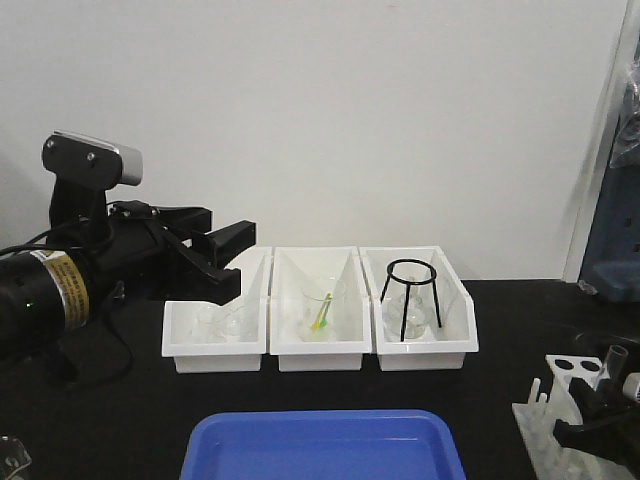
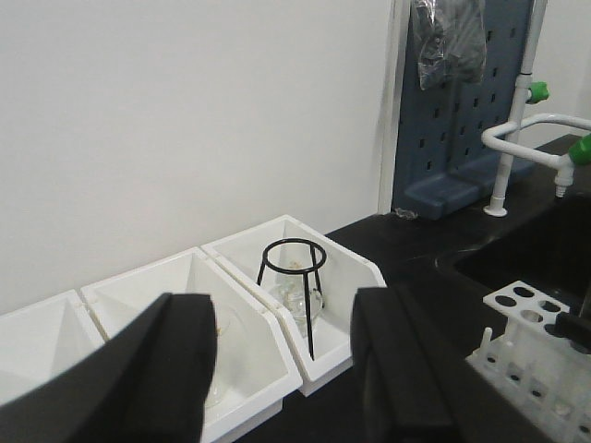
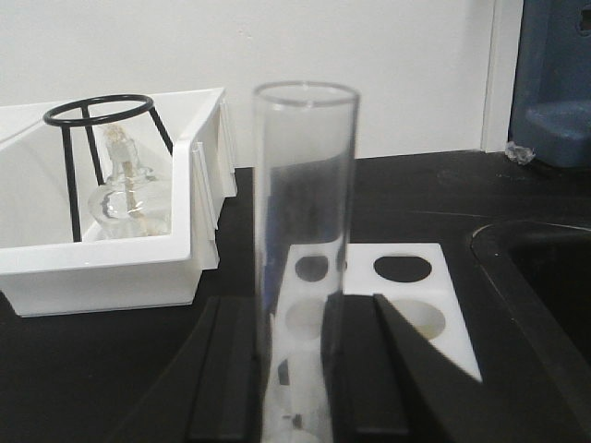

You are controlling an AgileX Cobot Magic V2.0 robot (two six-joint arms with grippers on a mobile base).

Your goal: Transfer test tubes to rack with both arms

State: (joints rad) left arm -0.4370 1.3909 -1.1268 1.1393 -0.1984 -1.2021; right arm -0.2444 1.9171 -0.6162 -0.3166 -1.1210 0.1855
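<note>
A clear glass test tube (image 3: 305, 212) stands upright between the fingers of my right gripper (image 3: 300, 378), which is shut on it. The tube is over the white rack (image 3: 411, 291), whose top plate shows round holes. In the front view the tube (image 1: 613, 360) and the right gripper (image 1: 600, 420) are at the rack (image 1: 560, 385) in the bottom right corner. My left gripper (image 1: 215, 258) is open and empty, held above the table by the left bin. In the left wrist view its fingers (image 2: 175, 369) stand wide apart, with the rack (image 2: 526, 318) at lower right.
Three white open-front bins (image 1: 320, 350) stand in a row at the back; the right one holds a black wire tripod ring (image 1: 410, 295) over a small flask. A blue tray (image 1: 320, 445) lies at the front. A sink (image 3: 545, 295) and green-handled tap (image 2: 536, 92) are to the right.
</note>
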